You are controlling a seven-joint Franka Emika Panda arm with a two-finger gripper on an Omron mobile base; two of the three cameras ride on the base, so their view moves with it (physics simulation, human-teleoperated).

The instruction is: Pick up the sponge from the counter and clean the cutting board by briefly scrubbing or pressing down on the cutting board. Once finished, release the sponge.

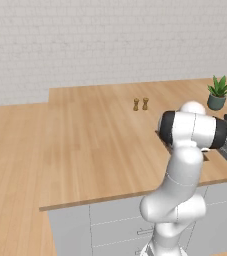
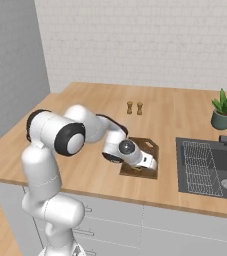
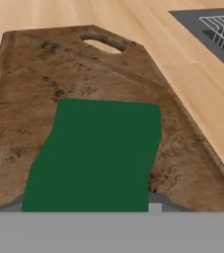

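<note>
Landmark: I reference every position to the cutting board, a dark brown slab with a handle cut-out at its far end, lying flat on the counter.
Sponge: green top face lies on the cutting board, on its near half, well short of the handle hole. Its near edge runs under the hand camera. From the right base a small yellow patch shows at the board's near end, just under the hand.
Gripper: low over the near end of the cutting board, pointing down at it. The fingertips are hidden behind the sponge in the hand view and too small to resolve from the base. I cannot tell whether the jaws are clamped on the sponge or apart from it.
Sink: dark grey basin with a wire rack, to the right of the cutting board and apart from it.
Other items: two small shakers beyond the cutting board's far end; a potted plant farther right, behind the sink.
Done, by my reading: pickup and carry are complete, since the sponge sits on the board, not on bare counter.
In hand: I judge this the press or scrub stage, or the start of release.
Remaining: confirm the press, part the fingers fully, lift the hand off with the sponge left on the board.
</note>
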